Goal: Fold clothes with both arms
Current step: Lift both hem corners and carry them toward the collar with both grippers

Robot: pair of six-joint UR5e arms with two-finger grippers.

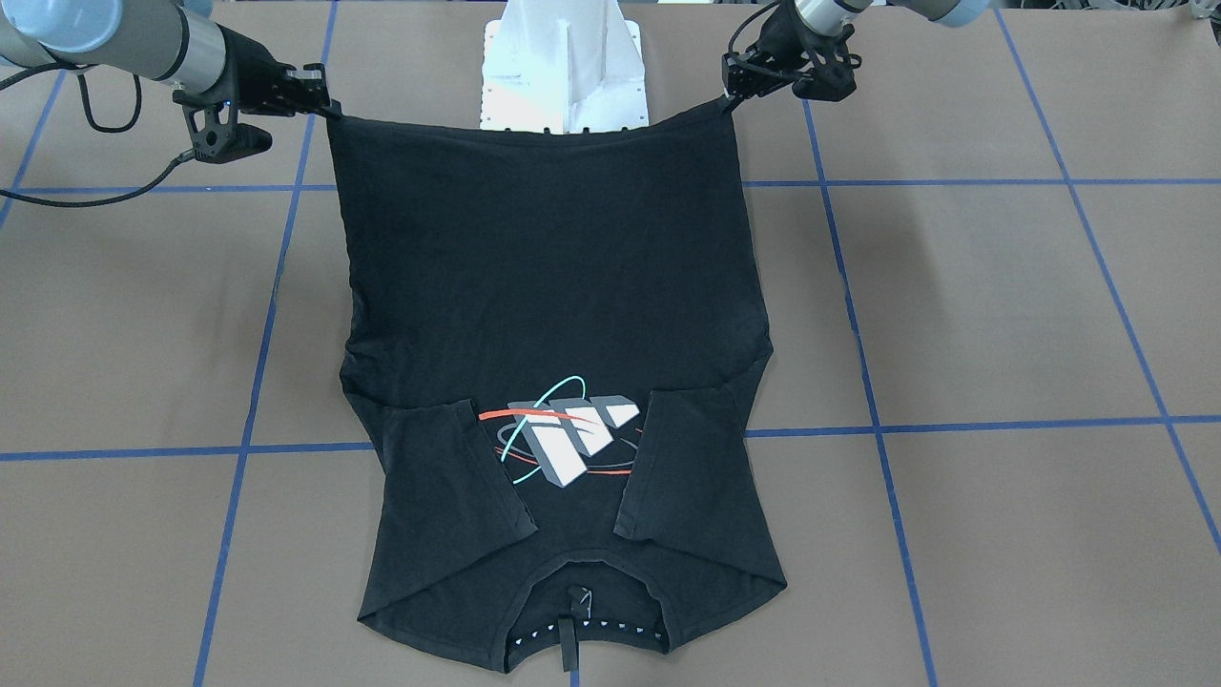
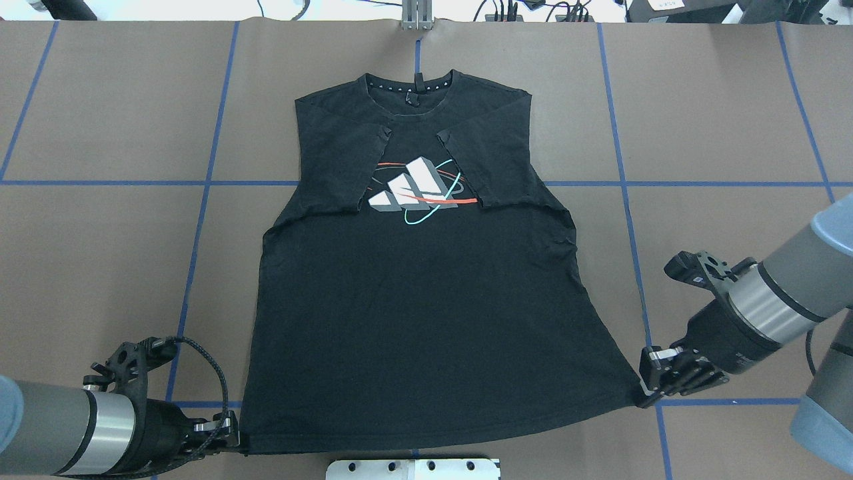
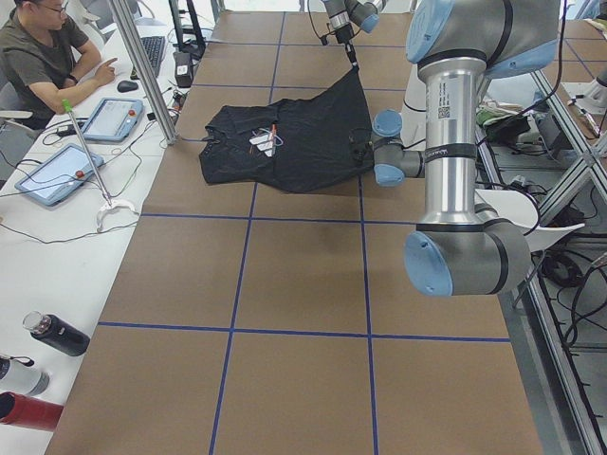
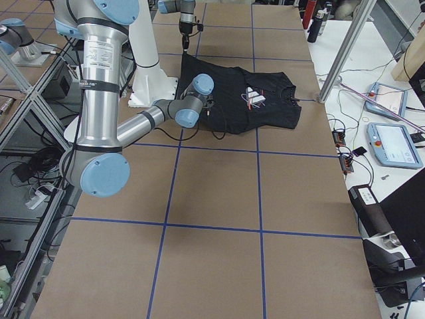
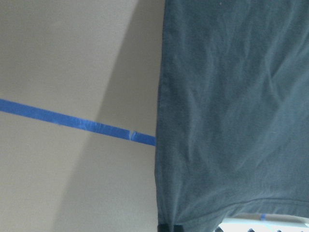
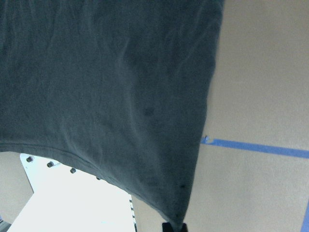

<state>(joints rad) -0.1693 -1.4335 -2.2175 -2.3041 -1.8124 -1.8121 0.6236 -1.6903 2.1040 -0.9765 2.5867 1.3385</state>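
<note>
Position of shirt (image 2: 413, 307): print side up on table (image 2: 100, 233), directly out from pedestal (image 2: 413, 469). Long axis: straight away from pedestal, with hem (image 2: 433, 443) at pedestal end and collar (image 2: 410, 83) at far end. Both sleeves (image 2: 340, 167) turned inward over chest, overlapping edges of logo (image 2: 416, 193).

Hold: left gripper (image 2: 230, 425) pressed together on hem corner to pedestal's left; right gripper (image 2: 648, 393) pinching opposite hem corner to pedestal's right. Hem drawn taut between them with slight sag at middle, and raised off table above pedestal edge, per side and wrist views. Remainder of shirt, out to collar, flat on table.

Governing relation: collar straight ahead of both grippers, in direction away from pedestal. Right arm nearer to collar. Right gripper somewhat wider of pedestal than left.

Probable next move: carry both corners together along long axis, away from pedestal, and lay hem toward collar. Keep both corners level and abreast; uneven travel likely to skew fold line.

Obstructions: under that path, only sleeves and logo, both part of shirt. Watch for sleeves dragging open under passing cloth. Blue tape lines (image 2: 200, 183) flush with table, no hindrance. Beyond collar end, off table and well apart from pedestal: tablets (image 3: 116, 118) and seated person (image 3: 43, 62), outside judged travel.
</note>
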